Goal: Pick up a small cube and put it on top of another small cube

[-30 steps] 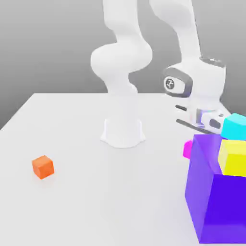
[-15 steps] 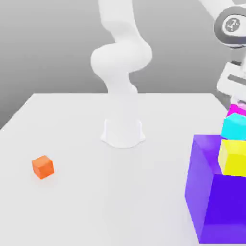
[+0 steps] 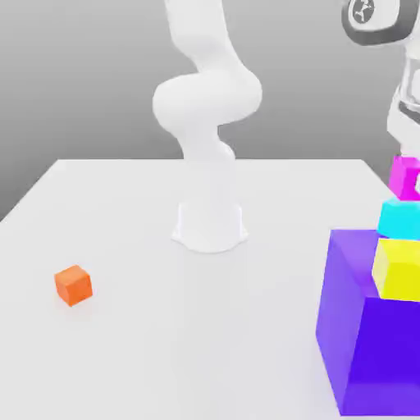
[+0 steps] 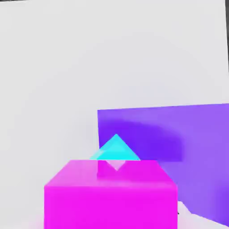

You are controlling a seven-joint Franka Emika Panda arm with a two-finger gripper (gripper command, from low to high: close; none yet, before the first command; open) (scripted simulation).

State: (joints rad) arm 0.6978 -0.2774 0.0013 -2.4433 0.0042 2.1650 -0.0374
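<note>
Exterior view is showing you the magenta cube hanging in the air at the frame's right edge, just above the cyan cube and apart from it. The cyan cube is sitting on a yellow cube, which is resting on the big purple block. In the hand view the magenta cube is lying close under the camera, with a corner of the cyan cube peeking out beyond it, so the two are looking nearly lined up.

You are carrying, by my reading: the pick is done and the placing is not. The magenta cube is off the desk directly beneath the wrist, so the tool is most likely clenched on it, though the fingers themselves are not showing and you cannot tell this for certain.

Your next move is calling for a straight, slow descent, with the magenta faces squared to the cyan top before release. The landing face is small and the stack under it is already two high, so a sideways nudge could be toppling it.

For room, you are working hard against the exterior view's right edge, with the purple block crowding below. The desk toward the orange cube is lying well apart, and the robot base is standing mid-desk.
</note>
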